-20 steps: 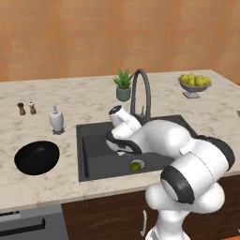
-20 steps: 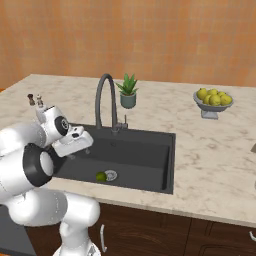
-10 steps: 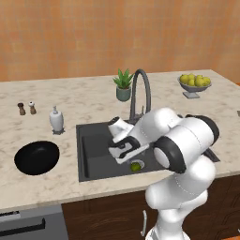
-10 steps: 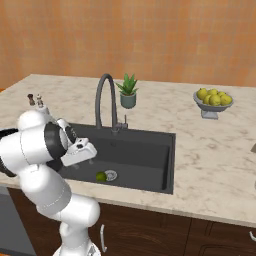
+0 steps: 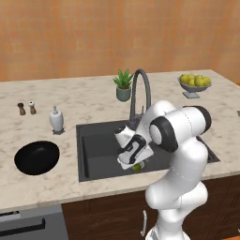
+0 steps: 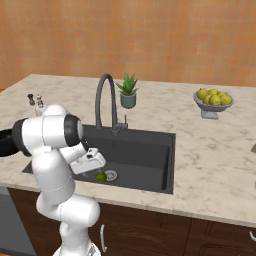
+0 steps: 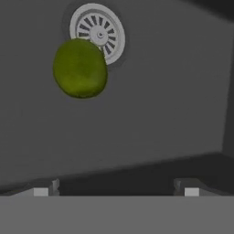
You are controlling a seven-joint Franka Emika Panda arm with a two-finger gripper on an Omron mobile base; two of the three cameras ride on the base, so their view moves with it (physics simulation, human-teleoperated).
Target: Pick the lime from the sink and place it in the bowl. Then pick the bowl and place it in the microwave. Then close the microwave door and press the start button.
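The lime (image 7: 80, 67), a small yellow-green fruit, lies on the floor of the dark grey sink (image 5: 98, 145) right beside the round silver drain (image 7: 97, 33). In the right base view the lime (image 6: 101, 176) shows just below my hand. My gripper (image 7: 116, 189) hangs open inside the basin a little above the lime, with nothing between its fingertips (image 7: 43, 190). In the left base view the gripper (image 5: 132, 163) covers at most the top edge of the lime (image 5: 138, 168). The glossy black bowl (image 5: 36, 158) sits on the counter left of the sink. The microwave and its door are out of view.
A tall arched faucet (image 5: 140, 93) stands behind the basin with a potted plant (image 5: 123, 86) beside it. A soap dispenser (image 5: 56, 119) and two small shakers (image 5: 26, 108) stand back left. A grey fruit dish (image 5: 194, 83) holds yellow fruit at back right.
My arm has swung forward and the hand has dropped lower into the sink, closer to the lime. The lime and bowl have stayed put. The jaws have stayed open.
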